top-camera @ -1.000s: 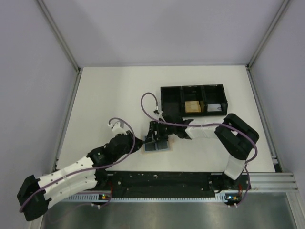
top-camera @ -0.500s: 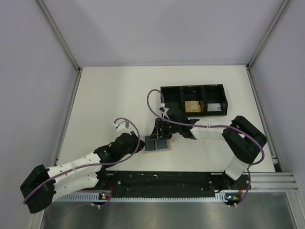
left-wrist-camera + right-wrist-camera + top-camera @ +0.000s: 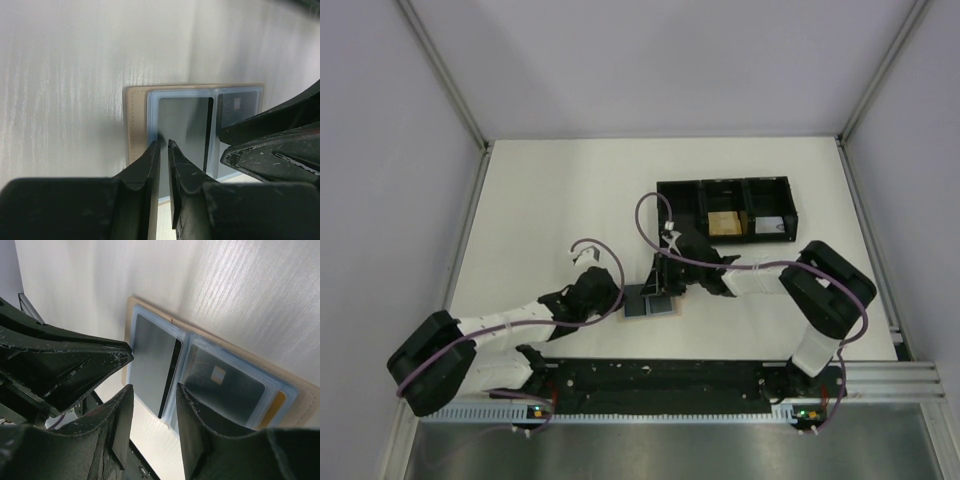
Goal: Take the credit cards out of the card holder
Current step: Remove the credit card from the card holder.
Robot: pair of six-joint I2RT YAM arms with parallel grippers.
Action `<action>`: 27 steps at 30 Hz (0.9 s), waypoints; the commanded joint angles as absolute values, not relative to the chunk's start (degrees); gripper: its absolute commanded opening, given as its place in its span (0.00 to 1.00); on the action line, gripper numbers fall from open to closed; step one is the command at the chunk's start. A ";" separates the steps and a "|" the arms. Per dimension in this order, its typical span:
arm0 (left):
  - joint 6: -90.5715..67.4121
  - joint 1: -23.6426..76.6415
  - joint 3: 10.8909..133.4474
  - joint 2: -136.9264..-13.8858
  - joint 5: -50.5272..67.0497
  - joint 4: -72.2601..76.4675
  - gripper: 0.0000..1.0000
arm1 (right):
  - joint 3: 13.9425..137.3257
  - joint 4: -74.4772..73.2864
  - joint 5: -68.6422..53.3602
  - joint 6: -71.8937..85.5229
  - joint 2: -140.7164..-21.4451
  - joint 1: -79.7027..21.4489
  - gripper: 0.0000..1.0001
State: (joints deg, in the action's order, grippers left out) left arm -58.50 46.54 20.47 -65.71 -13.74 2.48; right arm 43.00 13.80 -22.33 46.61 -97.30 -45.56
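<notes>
The card holder [image 3: 650, 301] lies open and flat on the white table, with a tan border [image 3: 132, 125] and blue-grey panels. One panel holds a plain grey credit card [image 3: 182, 125] [image 3: 152, 360]. The other panel holds a darker card with a chip [image 3: 240, 106] [image 3: 225, 385]. My left gripper [image 3: 623, 298] [image 3: 164, 144] comes in from the left over the plain card's panel, its jaws almost together with a thin slit and nothing seen between them. My right gripper [image 3: 665, 284] [image 3: 154, 387] is open, its fingers straddling the near edge of that same panel.
A black three-compartment tray [image 3: 680, 210] stands behind the holder. Its middle compartment holds an orange-tan block [image 3: 724, 223] and its right one a pale grey flat item [image 3: 771, 227]. Both grippers crowd closely over the holder. Metal rails edge the table.
The left arm has lowered its gripper at the holder's left side. Both grippers have narrowed. The right gripper has shifted slightly over the holder.
</notes>
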 commanded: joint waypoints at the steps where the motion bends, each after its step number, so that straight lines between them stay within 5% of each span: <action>1: -58.97 46.14 20.22 -67.85 -12.66 6.68 0.15 | 42.45 19.07 -22.76 47.37 -99.49 -45.09 0.39; 16: -61.17 46.14 18.90 -70.22 -11.16 7.29 0.08 | 39.29 26.80 -23.64 49.39 -101.51 -44.83 0.28; 27: -61.61 46.05 17.93 -69.35 -11.51 7.03 0.08 | 35.16 39.11 -29.18 53.88 -103.53 -42.45 0.00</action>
State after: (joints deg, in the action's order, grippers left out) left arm -61.36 46.11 19.33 -69.25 -12.67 7.75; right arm 36.27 31.40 -25.85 52.23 -102.45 -43.42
